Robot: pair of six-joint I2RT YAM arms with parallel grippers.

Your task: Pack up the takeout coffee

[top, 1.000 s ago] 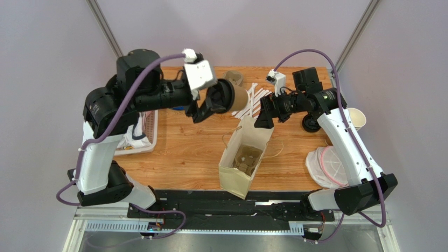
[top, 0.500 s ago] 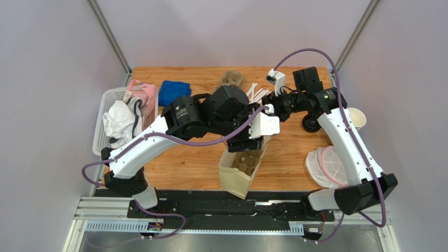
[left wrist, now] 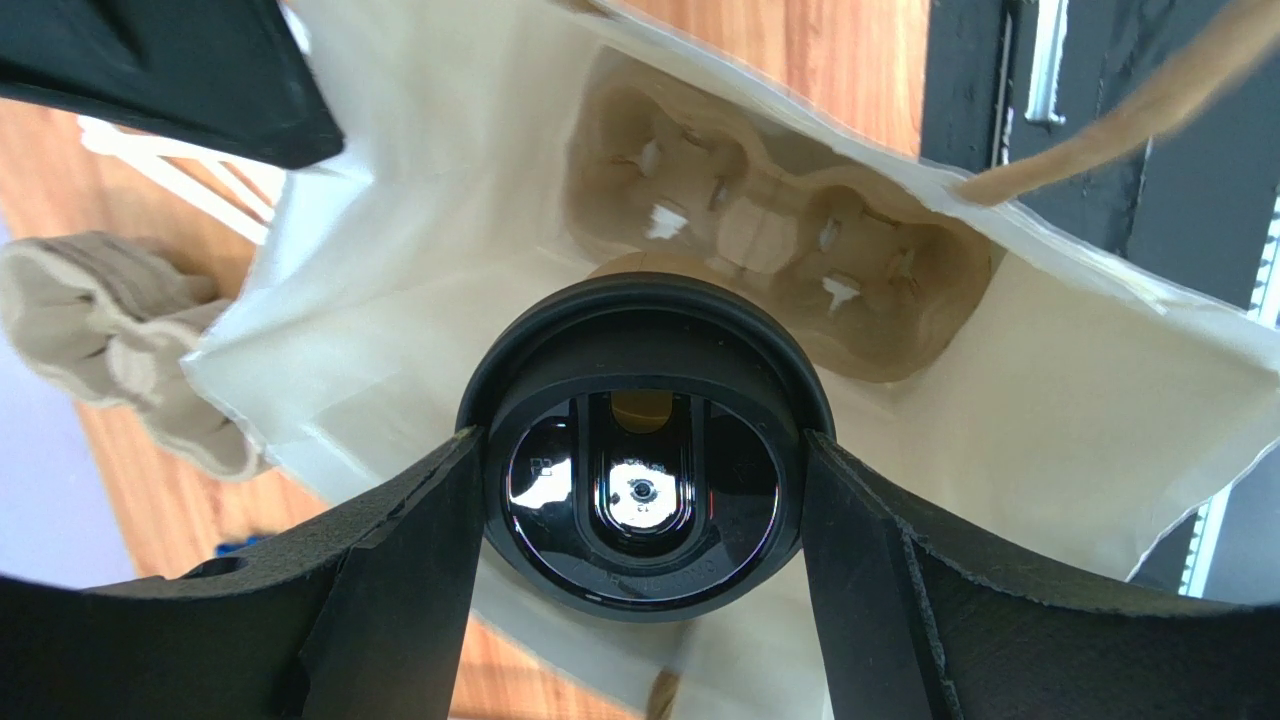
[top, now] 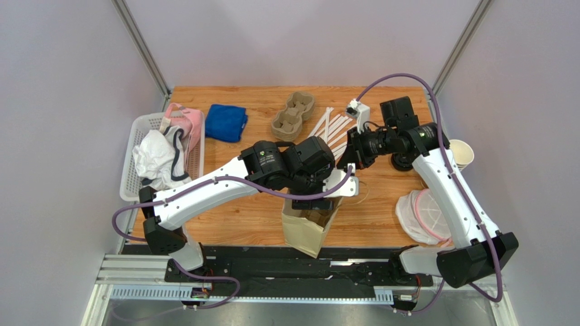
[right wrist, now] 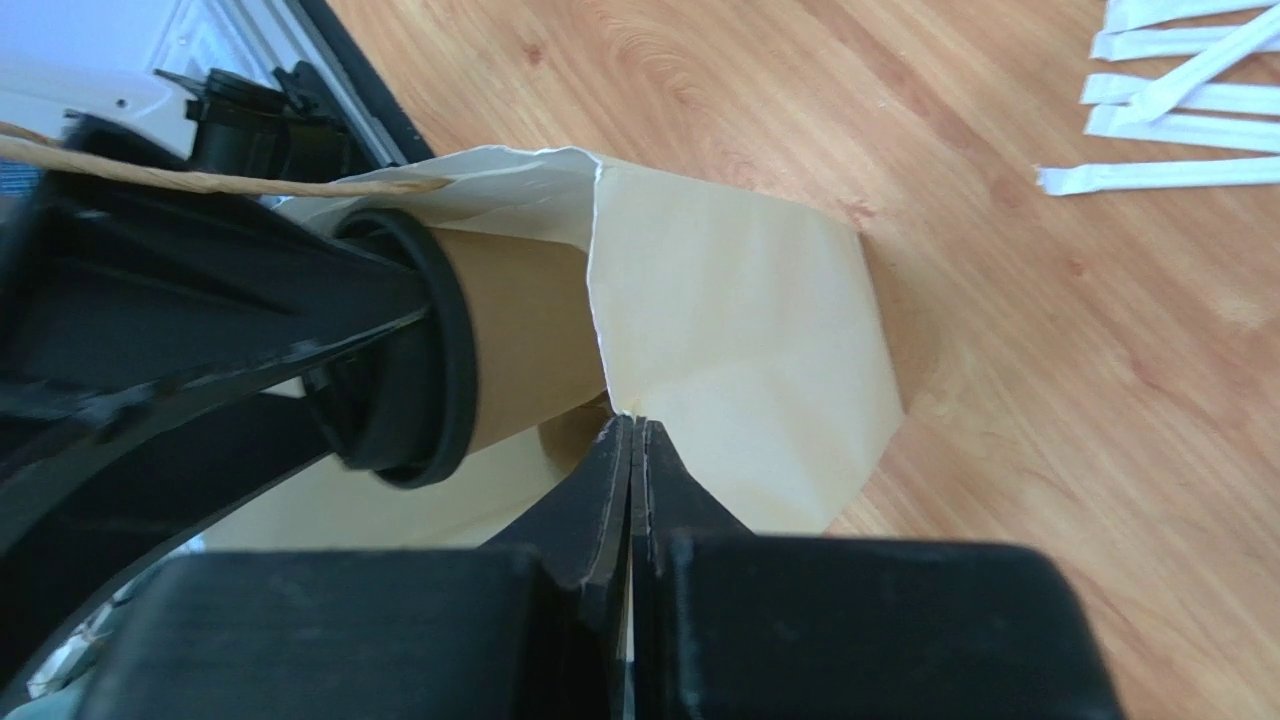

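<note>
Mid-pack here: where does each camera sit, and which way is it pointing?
Top external: above and behind the robot, looking down at the table; left arm and right arm show.
Left wrist: looks down into the bag past the coffee; the left gripper flanks it.
Right wrist: looks along the shut right gripper pinching the bag rim, table beyond.
Shared: both wrist views show coffee and bag.
</note>
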